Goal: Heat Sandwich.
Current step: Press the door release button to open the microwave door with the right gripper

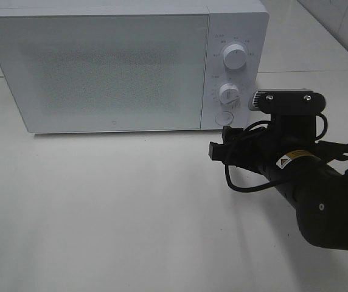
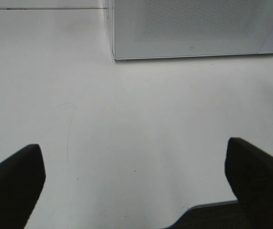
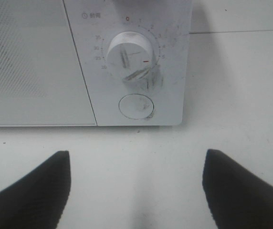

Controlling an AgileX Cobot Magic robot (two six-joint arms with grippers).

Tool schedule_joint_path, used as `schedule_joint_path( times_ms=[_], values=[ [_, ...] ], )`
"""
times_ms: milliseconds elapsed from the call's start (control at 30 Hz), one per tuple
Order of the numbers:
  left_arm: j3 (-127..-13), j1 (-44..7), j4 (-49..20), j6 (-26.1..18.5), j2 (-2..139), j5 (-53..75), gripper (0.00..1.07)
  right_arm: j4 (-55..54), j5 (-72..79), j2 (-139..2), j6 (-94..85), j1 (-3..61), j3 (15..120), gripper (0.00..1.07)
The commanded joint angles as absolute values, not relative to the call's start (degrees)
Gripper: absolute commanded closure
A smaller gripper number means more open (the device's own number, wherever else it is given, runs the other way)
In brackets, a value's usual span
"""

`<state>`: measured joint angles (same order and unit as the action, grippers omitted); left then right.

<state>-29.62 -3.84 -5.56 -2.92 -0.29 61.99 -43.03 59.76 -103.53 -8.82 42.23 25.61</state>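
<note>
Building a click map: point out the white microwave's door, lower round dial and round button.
White microwave door [image 1: 101, 73], exterior high view, panel centre.
Lower round white dial [image 3: 129, 52], right wrist view, knob face.
Round white button [image 3: 135, 106], right wrist view, centre.

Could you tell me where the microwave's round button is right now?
In the exterior high view, the round button sits low on the right-hand panel of the microwave, directly below the lower dial.
</note>
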Motion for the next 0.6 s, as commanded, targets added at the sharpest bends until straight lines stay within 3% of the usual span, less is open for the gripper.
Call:
schedule_joint_path(
  times_ms=[33, 600],
  values=[
    [-29.5, -3.6, -6.0, -2.7, -0.6, 61.2, 0.1, -43.1, 60.1, -103.5, -2.0, 42.3, 26.2, 0.34],
    [-29.5, -3.6, -6.0, -2.7, -0.6, 61.2, 0.1, -43.0, 60.1, -103.5, 52.5, 42.3, 26.2, 0.44]
  ],
)
